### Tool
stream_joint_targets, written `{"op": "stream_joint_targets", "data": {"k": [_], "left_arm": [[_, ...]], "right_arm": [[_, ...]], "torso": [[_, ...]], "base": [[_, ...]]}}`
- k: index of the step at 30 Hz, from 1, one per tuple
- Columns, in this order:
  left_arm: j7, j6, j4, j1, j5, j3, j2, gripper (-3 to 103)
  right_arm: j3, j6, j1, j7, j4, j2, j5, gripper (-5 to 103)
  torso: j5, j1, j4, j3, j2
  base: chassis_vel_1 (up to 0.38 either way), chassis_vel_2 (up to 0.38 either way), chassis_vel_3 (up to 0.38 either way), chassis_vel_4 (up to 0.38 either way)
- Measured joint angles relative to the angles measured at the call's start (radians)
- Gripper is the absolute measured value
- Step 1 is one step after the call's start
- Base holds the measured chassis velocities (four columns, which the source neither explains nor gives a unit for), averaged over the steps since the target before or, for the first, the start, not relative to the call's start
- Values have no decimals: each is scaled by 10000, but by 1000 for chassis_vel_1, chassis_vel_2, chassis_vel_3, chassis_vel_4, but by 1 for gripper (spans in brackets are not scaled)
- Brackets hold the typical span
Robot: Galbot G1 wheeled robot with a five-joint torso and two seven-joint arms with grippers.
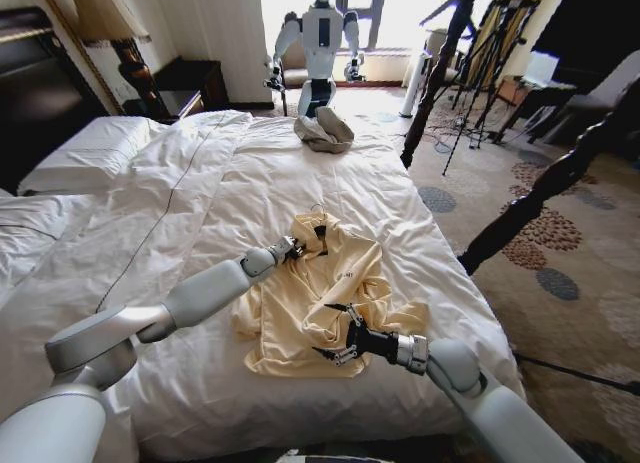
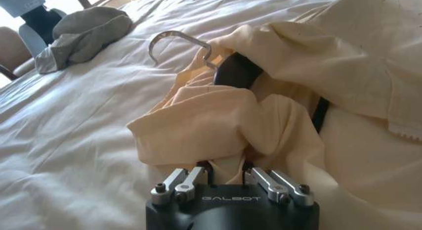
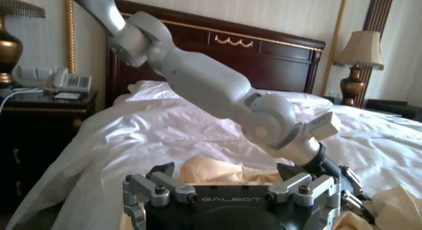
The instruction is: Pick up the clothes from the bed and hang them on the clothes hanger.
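The clothes (image 1: 320, 298), a pale cream-yellow top, lie crumpled on the white bed (image 1: 200, 213) near its front edge. The clothes hanger (image 1: 319, 223) sits inside the collar; its metal hook (image 2: 173, 41) lies on the duvet and a black part (image 2: 236, 71) shows through the neck opening. My left gripper (image 1: 298, 246) is at the collar, shut on a fold of the clothes (image 2: 218, 121). Over the lower part of the top my right gripper (image 1: 338, 333) stands open, with cream fabric (image 3: 224, 173) just beyond its spread fingers.
A grey-beige cloth bundle (image 1: 323, 131) lies at the bed's far edge, with another white robot (image 1: 322, 33) behind it. Dark bed posts (image 1: 437, 73) and black tripods (image 1: 485, 53) stand on the right. Pillows (image 1: 80, 153) lie to the left.
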Motion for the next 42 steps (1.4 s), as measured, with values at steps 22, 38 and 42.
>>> {"op": "stream_joint_targets", "data": {"k": [22,38,42], "left_arm": [[-13,11,-59,253,12,-441,-10,23],[14,-20,-263,617,124,-987,102,23],[29,-43,-256,662,179,-1031,109,23]], "right_arm": [[613,-1298,495,6859,408,942,-195,100],[-10,55,4718,6022,-6291,-975,-2974,100],[-10,361,5030,5521,-6938,-1610,-3024,100]], "torso": [[-1,0,-3,0,0],[2,1,-3,1,0],[-3,2,-2,0,-1]], "base": [[0,0,0,0],[0,0,0,0],[0,0,0,0]]}}
